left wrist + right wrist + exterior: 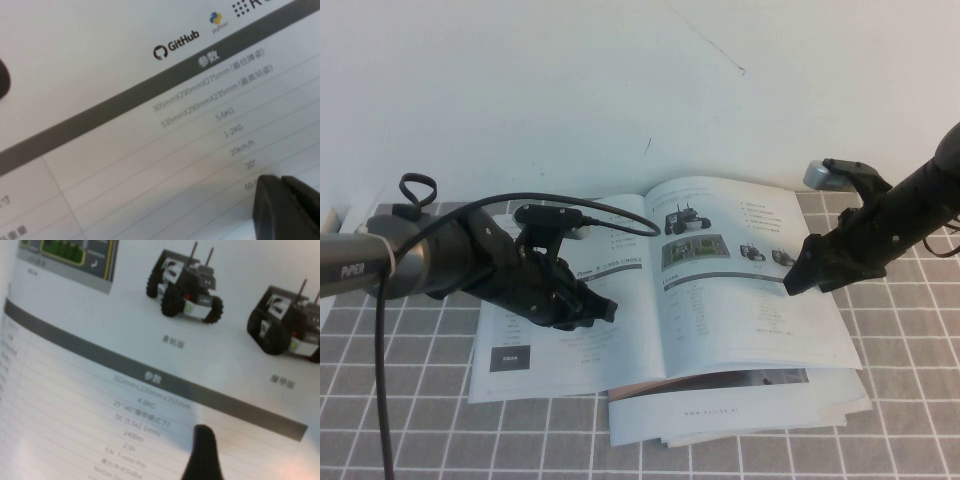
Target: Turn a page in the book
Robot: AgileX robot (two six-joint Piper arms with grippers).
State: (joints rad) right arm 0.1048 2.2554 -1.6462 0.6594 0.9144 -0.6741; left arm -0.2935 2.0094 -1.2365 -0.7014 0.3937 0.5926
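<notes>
The book [720, 300] lies open on the checked table, on top of a stack of booklets. The page [750, 290] is its right-hand leaf, with dark wheeled robots [185, 287], a green picture and a spec table. My right gripper [798, 277] hangs low over that page's right part. One dark finger [202, 455] shows against the table rows, and the jaws appear open. My left gripper [603, 311] is shut, and its fingers [285, 210] rest on the left page [570, 330] over its spec table.
White-and-orange booklets [740, 415] stick out under the book at the front. A white wall stands behind the table. The left arm's black cable [382, 350] loops down at the left.
</notes>
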